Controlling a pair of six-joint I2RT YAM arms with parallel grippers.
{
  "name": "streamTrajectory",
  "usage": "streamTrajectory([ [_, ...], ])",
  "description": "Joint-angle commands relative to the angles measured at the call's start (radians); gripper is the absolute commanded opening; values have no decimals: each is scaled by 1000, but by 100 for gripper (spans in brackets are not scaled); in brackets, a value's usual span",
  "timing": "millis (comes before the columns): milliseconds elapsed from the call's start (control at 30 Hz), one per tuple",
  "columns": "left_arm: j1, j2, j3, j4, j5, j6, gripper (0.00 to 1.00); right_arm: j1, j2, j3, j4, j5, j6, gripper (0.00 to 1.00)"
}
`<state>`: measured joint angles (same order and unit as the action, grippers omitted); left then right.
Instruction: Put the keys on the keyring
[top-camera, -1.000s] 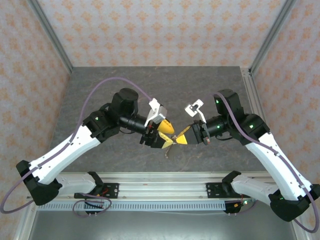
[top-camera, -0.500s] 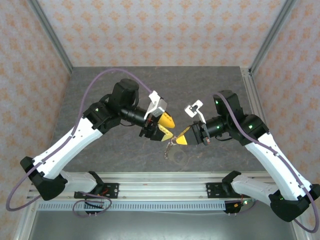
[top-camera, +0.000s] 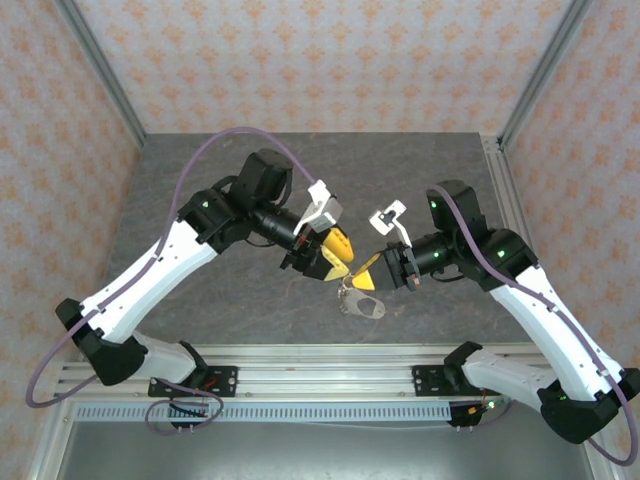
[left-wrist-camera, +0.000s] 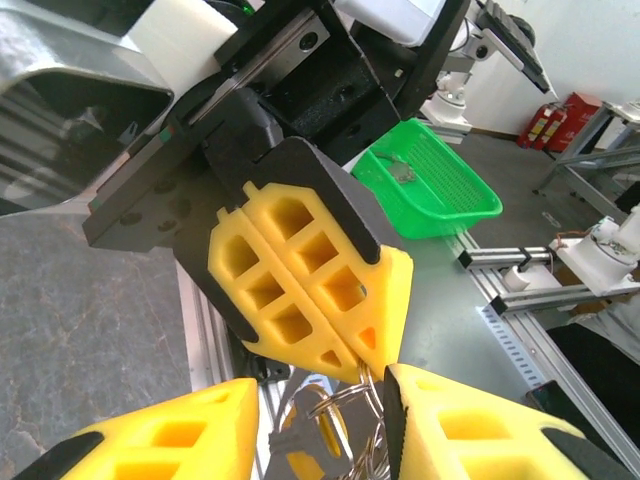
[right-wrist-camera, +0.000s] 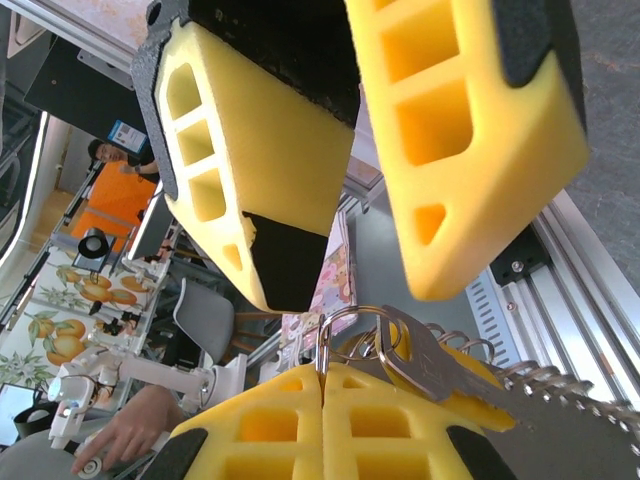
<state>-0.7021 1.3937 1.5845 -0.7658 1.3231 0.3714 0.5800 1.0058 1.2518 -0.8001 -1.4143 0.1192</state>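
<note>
R gripper (right-wrist-camera: 322, 382) is pinching thin silvery wire keyring (right-wrist-camera: 324, 340), steadying it; L gripper (left-wrist-camera: 322, 400) is hovering partly open, empty, prob. targeting serrated silvery key (right-wrist-camera: 545, 425).

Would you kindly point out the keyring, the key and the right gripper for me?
keyring (right-wrist-camera: 322, 345), right wrist view, wire loop's left side.
key (right-wrist-camera: 560, 440), right wrist view, toothed blade.
right gripper (left-wrist-camera: 362, 358), left wrist view, closed fingertips.
</note>
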Motion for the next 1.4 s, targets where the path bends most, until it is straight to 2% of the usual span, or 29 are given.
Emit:
streamTrajectory([
  [0,0,19,48,-109,54,84,34,4,-21,12,-9,-20,-27,0],
  [133,0,27,66,-152,62,114,29,3,-19,18,-19,-16,-35,0],
  [433,-6,30,62,-204,70,144,32,3,-9,26,-28,-12,-46,0],
  [700,-7,59,104,-205,71,163,32,3,-6,26,-24,-19,-43,0],
  [767,-9,72,124,-207,102,166,32,4,-6,25,-25,-21,-43,0],
  [1033,-54,124,172,-288,108,220,32,3,-15,19,-23,-19,-44,0],
  [1367,-56,111,174,-336,88,239,29,3,-16,18,-24,-20,-50,0],
])
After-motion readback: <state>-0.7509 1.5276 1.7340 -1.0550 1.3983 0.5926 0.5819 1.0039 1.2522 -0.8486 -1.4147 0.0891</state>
